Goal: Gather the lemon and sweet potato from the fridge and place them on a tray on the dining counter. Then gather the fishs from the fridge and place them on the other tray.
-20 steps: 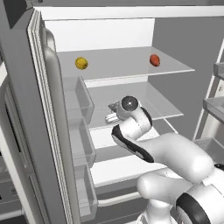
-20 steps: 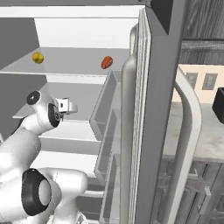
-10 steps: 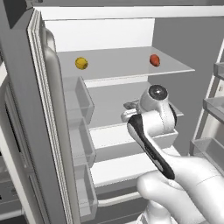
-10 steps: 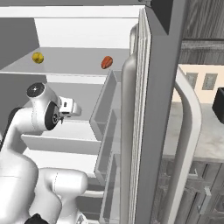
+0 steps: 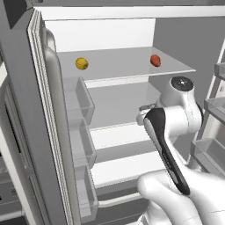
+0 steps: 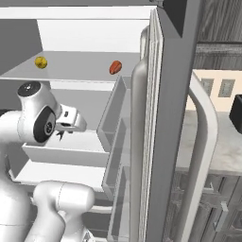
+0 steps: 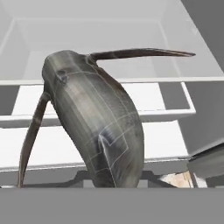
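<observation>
A dark grey fish [image 7: 98,127] with long thin fins hangs close before the hand camera, and my gripper [image 6: 66,130] is shut on it in front of the middle shelves of the open fridge [image 5: 132,94]. On the top shelf the yellow lemon [image 5: 81,63] [image 6: 41,62] lies to the left. The orange-red sweet potato [image 5: 155,60] [image 6: 115,67] lies to the right on that shelf. Both are above and behind my hand. The fish's body hides my fingertips.
The left fridge door [image 5: 52,132] stands open with clear bins [image 5: 81,99] stacked on its inside. The right door [image 6: 160,132] with its bins [image 6: 116,118] stands close beside my hand. White shelves [image 7: 105,98] run below the fish. A pale counter [image 6: 227,146] lies beyond the right door.
My arm has swung to the right in front of the shelves and its upper joint has risen. The lemon and the sweet potato have not moved.
</observation>
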Motion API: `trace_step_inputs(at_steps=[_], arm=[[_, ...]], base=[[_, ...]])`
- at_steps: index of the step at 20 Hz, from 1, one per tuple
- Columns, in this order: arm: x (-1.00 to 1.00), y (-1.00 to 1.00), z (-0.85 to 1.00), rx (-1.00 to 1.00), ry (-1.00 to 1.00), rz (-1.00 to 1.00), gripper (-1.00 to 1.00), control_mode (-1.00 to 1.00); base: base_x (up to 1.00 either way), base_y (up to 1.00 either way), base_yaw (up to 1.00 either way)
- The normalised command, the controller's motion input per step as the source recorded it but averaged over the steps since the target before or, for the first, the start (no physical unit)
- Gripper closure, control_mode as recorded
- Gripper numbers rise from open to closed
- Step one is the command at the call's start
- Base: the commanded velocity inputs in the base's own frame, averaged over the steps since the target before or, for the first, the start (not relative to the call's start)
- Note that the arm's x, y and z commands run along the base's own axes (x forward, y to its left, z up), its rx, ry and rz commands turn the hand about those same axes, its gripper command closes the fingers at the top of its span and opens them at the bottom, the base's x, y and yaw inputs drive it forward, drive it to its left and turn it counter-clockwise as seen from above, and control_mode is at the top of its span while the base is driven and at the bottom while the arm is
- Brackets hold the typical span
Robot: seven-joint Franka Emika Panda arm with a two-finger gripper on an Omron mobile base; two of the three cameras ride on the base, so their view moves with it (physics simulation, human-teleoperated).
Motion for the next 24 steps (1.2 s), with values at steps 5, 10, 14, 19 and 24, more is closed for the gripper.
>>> trace_step_inputs(at_steps=[5, 10, 14, 19, 24], arm=[[-0.83, -0.02, 0.39, 0.00, 0.07, -0.04, 1.00, -1.00], [-0.70, -0.01, 0.21, 0.00, 0.04, -0.01, 1.00, -1.00], [-0.57, -0.06, 0.03, 0.00, 0.00, 0.00, 1.00, -1.00], [-0.21, 0.00, 0.00, 0.00, -0.01, 0.00, 1.00, -1.00], [-0.11, 0.00, -0.01, 0.00, -0.01, -0.02, 1.00, -1.00]], base=[[0.00, 0.00, 0.00], [0.00, 0.00, 0.00], [0.00, 0.00, 0.00], [0.00, 0.00, 0.00], [0.00, 0.00, 0.00]])
